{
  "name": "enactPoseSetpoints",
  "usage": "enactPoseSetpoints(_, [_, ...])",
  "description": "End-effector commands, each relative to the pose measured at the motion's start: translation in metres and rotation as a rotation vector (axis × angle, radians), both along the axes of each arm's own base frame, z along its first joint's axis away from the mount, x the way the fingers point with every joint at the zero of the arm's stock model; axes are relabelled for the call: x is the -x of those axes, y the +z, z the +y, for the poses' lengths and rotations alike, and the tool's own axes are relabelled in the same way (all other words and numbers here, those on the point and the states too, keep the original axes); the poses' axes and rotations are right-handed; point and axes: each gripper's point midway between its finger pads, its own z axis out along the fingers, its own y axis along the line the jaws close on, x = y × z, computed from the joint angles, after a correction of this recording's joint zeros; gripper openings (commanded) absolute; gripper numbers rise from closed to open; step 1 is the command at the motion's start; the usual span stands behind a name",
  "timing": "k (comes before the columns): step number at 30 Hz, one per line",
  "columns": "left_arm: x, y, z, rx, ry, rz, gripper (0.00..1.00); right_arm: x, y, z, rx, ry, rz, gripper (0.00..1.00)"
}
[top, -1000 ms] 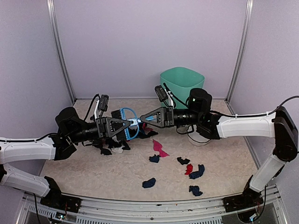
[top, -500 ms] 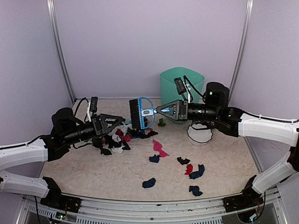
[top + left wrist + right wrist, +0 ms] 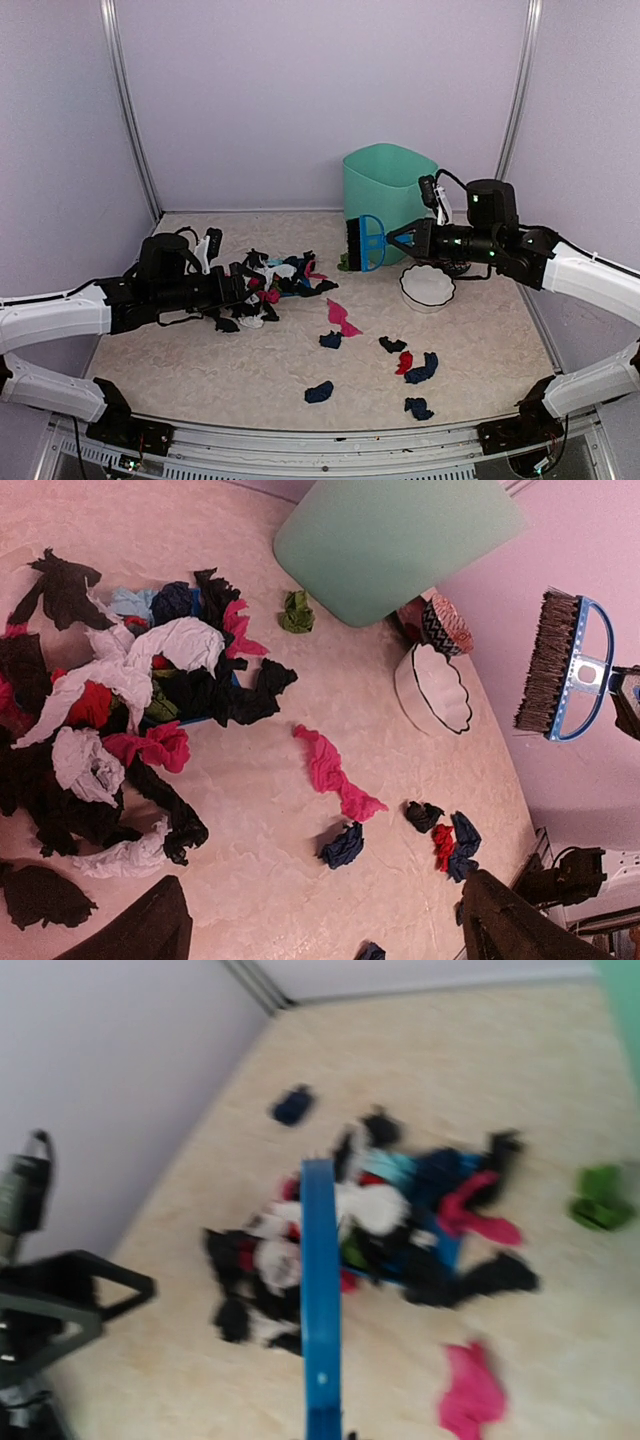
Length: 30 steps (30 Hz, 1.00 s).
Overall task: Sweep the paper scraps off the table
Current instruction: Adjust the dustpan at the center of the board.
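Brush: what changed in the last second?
The left end effector let go of the brush and drew back left, open. The right end effector, shut on its handle, carried it right toward the green bin. Paper scraps and bowl stayed put.

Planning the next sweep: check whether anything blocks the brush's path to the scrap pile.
Nothing visible does. Between the blue brush, held by the right gripper, and the pile lies only table and one green scrap; the white bowl sits aside.

Your left gripper [image 3: 242, 288] stands wide apart, low over the left half of the table [image 3: 200, 375]; your right gripper [image 3: 396, 238], raised, clamps the blue brush [image 3: 364, 243].
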Motion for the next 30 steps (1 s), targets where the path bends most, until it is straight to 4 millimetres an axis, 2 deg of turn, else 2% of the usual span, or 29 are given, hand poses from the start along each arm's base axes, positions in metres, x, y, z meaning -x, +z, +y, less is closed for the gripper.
enactPoseSetpoints(1, [-0.006, 0.003, -0.019, -0.071, -0.05, 0.008, 0.9, -0.006, -0.028, -0.017, 0.1, -0.067, 0.04, 0.0])
enactPoseSetpoints(8, [-0.035, -0.002, -0.053, -0.093, -0.095, 0.033, 0.86, -0.006, -0.032, -0.021, 0.119, -0.078, 0.043, 0.0])
enactPoseSetpoints(11, [-0.055, -0.009, -0.063, -0.141, -0.083, 0.051, 0.84, -0.005, -0.033, -0.023, 0.126, -0.083, 0.041, 0.0])
enactPoseSetpoints(15, [-0.079, -0.029, -0.054, -0.252, -0.02, 0.063, 0.84, -0.004, -0.033, -0.028, 0.141, -0.095, 0.036, 0.0])
enactPoseSetpoints(22, [-0.114, -0.055, -0.045, -0.293, -0.007, 0.115, 0.83, -0.005, -0.039, -0.03, 0.167, -0.103, 0.041, 0.0])
enactPoseSetpoints(27, [-0.146, -0.069, -0.016, -0.376, 0.076, 0.131, 0.83, -0.006, -0.043, -0.029, 0.174, -0.097, 0.049, 0.0])
enactPoseSetpoints(30, [-0.158, -0.078, -0.004, -0.412, 0.095, 0.132, 0.85, -0.006, -0.047, -0.028, 0.183, -0.091, 0.057, 0.0])
